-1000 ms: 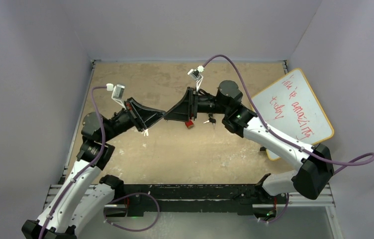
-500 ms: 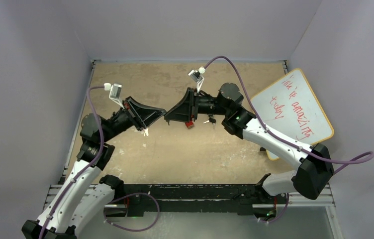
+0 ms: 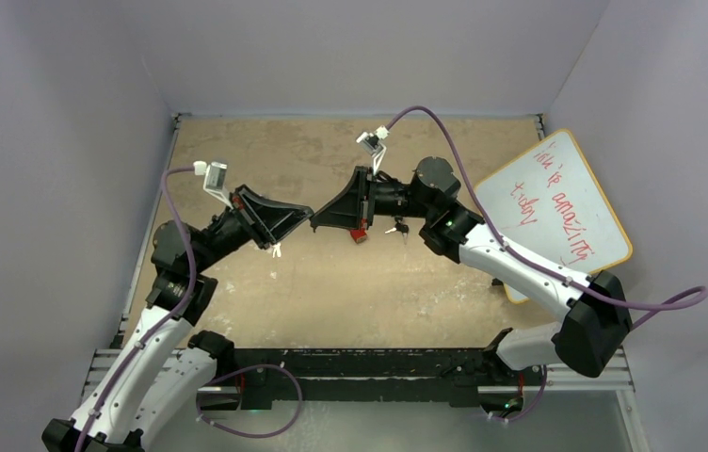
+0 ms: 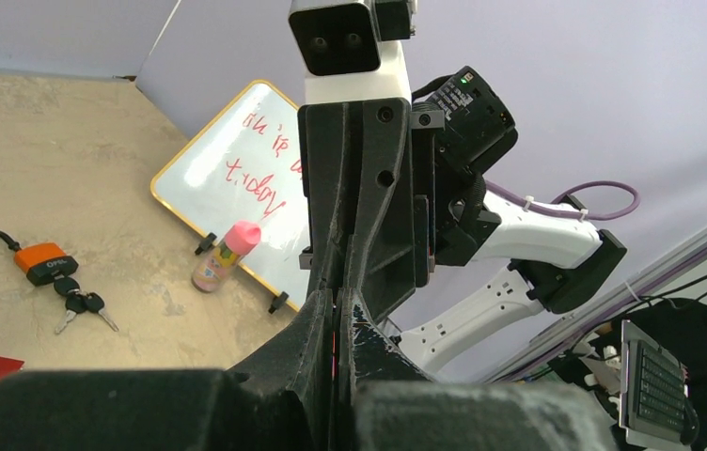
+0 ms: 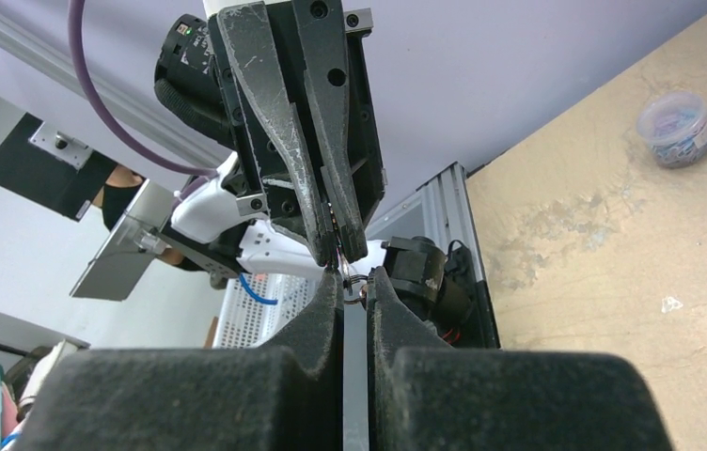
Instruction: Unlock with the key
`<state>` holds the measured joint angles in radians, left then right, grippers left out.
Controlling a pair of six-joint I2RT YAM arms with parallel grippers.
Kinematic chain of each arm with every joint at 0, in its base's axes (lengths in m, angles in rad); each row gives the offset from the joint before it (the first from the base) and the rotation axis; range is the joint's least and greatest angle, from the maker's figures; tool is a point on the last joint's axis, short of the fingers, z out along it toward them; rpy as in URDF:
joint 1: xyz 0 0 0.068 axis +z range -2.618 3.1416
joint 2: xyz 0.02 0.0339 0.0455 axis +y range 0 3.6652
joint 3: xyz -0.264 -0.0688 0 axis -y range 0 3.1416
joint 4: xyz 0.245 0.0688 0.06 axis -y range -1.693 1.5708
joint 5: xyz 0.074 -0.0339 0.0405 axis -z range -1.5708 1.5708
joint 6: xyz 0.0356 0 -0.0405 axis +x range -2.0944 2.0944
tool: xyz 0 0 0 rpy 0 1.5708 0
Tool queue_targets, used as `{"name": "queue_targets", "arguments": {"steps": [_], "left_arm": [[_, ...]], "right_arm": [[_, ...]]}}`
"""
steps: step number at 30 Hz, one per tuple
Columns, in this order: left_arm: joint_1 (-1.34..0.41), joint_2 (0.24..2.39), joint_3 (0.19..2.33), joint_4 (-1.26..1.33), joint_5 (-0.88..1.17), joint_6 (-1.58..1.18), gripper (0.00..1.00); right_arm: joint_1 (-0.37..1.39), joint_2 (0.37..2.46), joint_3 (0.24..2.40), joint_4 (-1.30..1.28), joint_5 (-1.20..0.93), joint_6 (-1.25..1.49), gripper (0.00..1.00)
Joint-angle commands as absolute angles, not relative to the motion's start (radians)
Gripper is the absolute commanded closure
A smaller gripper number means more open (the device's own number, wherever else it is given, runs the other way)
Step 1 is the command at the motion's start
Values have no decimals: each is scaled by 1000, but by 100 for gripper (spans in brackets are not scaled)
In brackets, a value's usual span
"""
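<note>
Above the tabletop [image 3: 407, 282], the left hand [image 3: 302, 217] and right hand [image 3: 319, 221] meet tip to tip, each with its fingers pressed together. A small, thin metal item sits between them. Well apart from both tips, back beside the right wrist, the orange padlock [image 4: 45, 262] lies flat with the keys [image 4: 78, 304] touching its body. Scuffed sandy board forms the surface, with lilac walls on 3 sides and a whiteboard [image 3: 557, 212] at the right edge. Seen from the left wrist, the padlock's long axis runs left-right, with the shackle leftward and the keys trailing right.
</note>
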<state>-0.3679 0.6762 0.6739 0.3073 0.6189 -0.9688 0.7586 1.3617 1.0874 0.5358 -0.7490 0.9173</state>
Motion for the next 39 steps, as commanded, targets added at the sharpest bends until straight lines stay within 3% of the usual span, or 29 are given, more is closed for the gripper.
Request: {"name": "queue_targets", "arguments": {"steps": [1, 2, 4, 10, 15, 19, 22, 23, 26, 28, 39], "left_arm": [[-369, 659, 662, 360, 603, -976, 100], [-370, 655, 659, 360, 603, -976, 100], [-370, 650, 655, 360, 602, -977, 100], [-370, 649, 655, 363, 604, -976, 100], [-370, 641, 654, 349, 593, -971, 100], [-370, 636, 656, 331, 567, -973, 94], [-370, 632, 657, 336, 561, -974, 100], [-370, 630, 656, 335, 561, -973, 100], [-370, 631, 654, 332, 564, -973, 100], [-370, 632, 651, 331, 566, -974, 100], [-370, 641, 650, 339, 562, -979, 100]], "right_arm": [[755, 1354, 1089, 587, -721, 928, 96], [755, 1356, 1090, 591, -721, 931, 87], [756, 1361, 1093, 608, -722, 939, 81], [755, 1377, 1094, 633, -728, 958, 99], [755, 1366, 1073, 627, -724, 960, 100], [755, 1353, 1053, 605, -689, 949, 100], [755, 1350, 1041, 610, -689, 949, 100], [756, 1350, 1039, 622, -695, 955, 97], [756, 1356, 1044, 676, -724, 977, 66], [755, 1362, 1060, 696, -730, 975, 55], [757, 1414, 1148, 673, -836, 923, 51]]}}
